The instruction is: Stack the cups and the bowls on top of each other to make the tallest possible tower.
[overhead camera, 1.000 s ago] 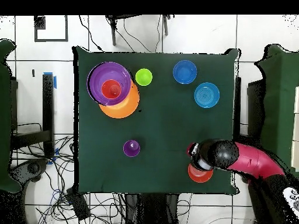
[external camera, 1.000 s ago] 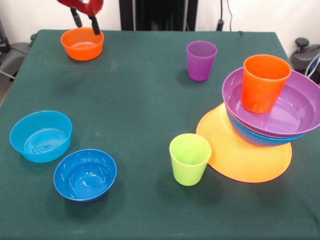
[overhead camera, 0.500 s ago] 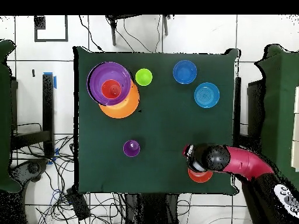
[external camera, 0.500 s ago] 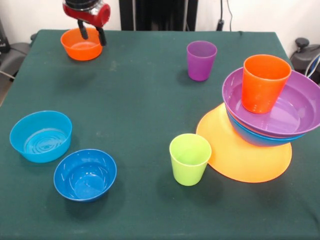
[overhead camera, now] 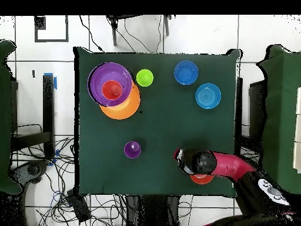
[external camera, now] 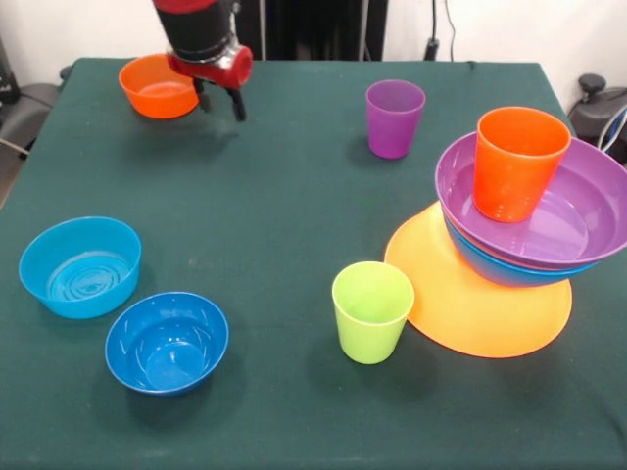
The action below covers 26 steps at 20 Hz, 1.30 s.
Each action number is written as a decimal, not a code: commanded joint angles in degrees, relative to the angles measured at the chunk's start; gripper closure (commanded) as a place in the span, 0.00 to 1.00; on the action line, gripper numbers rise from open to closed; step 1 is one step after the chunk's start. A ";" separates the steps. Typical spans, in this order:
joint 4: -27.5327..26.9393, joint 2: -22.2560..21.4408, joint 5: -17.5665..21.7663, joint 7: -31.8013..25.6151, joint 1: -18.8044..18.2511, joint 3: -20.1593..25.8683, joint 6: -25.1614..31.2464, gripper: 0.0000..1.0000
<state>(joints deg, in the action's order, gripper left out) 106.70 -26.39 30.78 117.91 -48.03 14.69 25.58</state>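
Green cloth is covering the table [external camera: 294, 186], and three cups are showing on it: a purple cup [external camera: 395, 118] standing alone toward the far side, a lime green cup [external camera: 372, 311] standing near the front, just beside the tower [external camera: 519, 230], and an orange cup [external camera: 517, 163] sitting upright inside the tower's top bowl. No yellow cup is showing in either view.

Bowls and a plate are showing. Some are making up the tower at the right: an orange-yellow plate [external camera: 470, 294] lying wide and flat at the bottom, a blue bowl [external camera: 490, 266] peeking out above it, and a purple bowl [external camera: 578, 220] sitting on top, tilted a little. Three small bowls are standing apart from it: an orange bowl [external camera: 157, 86] at the far left corner, a light blue bowl [external camera: 80, 266] at the left, and a dark blue bowl [external camera: 167, 342] just beside that one, nearer the front.

One gripper [external camera: 219, 101] is hanging above the cloth just right of the orange bowl, its two dark fingers spread apart and gripping nothing.

No brand, label or readable writing is showing on the cups or bowls.
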 commanded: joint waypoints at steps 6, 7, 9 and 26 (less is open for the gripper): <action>-0.38 5.82 3.06 1.91 3.67 -1.37 -6.36 0.00; -0.44 5.77 3.01 1.73 3.65 -1.33 -6.27 0.00; -0.75 5.22 2.75 1.02 3.51 -1.11 -5.24 0.00; 0.27 -11.37 -0.90 -8.55 -0.59 3.52 13.05 0.00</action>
<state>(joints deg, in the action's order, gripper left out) 106.94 -34.06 30.94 117.91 -48.84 13.63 32.59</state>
